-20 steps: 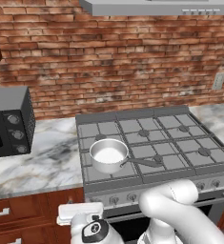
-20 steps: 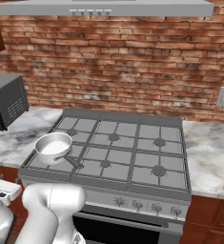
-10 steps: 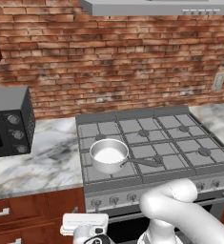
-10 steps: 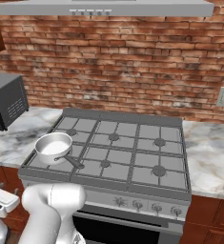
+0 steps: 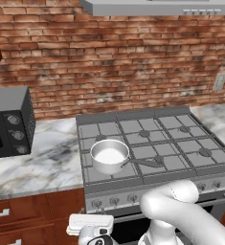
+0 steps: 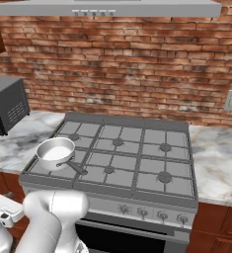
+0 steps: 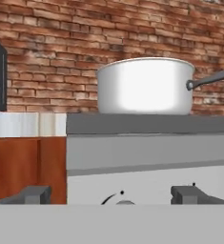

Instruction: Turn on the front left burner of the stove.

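With its dark fingertips (image 7: 37,194) held spread, the two-finger gripper (image 7: 114,195) is aimed at the leftmost small round knob (image 7: 119,201), so a neighbouring knob could be turned instead, while the front left burner (image 5: 109,168) is hidden farther off beneath the shiny steel saucepan (image 5: 109,155).

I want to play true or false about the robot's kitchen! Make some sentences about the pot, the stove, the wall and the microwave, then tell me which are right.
1. The shiny saucepan sits on the front left burner of the stove. True.
2. The saucepan has a lid on. False: it is open on top, with no lid.
3. The wall behind the stove is red brick. True.
4. The microwave stands to the right of the stove. False: it stands to the stove's left, on the marble counter.
5. The gripper is up above the saucepan. False: it is low, in front of the stove's front panel.
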Tool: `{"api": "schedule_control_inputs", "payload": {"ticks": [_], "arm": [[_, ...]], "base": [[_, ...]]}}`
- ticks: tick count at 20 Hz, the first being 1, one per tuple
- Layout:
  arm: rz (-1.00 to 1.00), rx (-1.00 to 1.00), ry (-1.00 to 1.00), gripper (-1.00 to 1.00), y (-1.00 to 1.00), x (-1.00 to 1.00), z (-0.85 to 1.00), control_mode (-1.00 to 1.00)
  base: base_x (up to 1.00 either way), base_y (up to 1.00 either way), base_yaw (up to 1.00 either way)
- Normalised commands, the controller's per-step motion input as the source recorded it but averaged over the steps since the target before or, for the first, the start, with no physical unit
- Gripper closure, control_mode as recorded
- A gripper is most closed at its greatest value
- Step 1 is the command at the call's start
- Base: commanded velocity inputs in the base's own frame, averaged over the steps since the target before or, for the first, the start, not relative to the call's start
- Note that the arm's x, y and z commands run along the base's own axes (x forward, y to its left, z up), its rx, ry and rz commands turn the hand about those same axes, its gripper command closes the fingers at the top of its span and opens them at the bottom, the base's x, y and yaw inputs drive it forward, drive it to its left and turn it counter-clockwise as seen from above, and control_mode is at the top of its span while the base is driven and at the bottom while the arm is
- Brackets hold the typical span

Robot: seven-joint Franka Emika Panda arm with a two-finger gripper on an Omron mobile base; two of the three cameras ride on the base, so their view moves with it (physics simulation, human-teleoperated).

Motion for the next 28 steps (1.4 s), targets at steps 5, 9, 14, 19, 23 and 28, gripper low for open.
{"api": "schedule_control_inputs", "payload": {"ticks": [5, 9, 14, 19, 23, 28], "arm": [[0.0, 0.0, 0.0, -1.0, -0.3, 0.17, -0.3, -1.0], [0.0, 0.02, -0.01, -1.0, -0.27, 0.3, -0.2, -1.0], [0.0, 0.01, 0.0, -1.0, -0.16, 0.35, -0.28, -1.0], [0.0, 0.0, 0.0, -1.0, -0.02, 0.27, -0.4, -1.0], [0.0, 0.01, 0.0, -1.0, 0.0, 0.22, -0.35, -1.0], [0.0, 0.02, 0.0, -1.0, 0.0, 0.24, -0.28, -1.0]], "base": [[0.0, 0.0, 0.0], [0.0, 0.0, 0.0], [0.0, 0.0, 0.0], [0.0, 0.0, 0.0], [0.0, 0.0, 0.0], [0.0, 0.0, 0.0]]}}
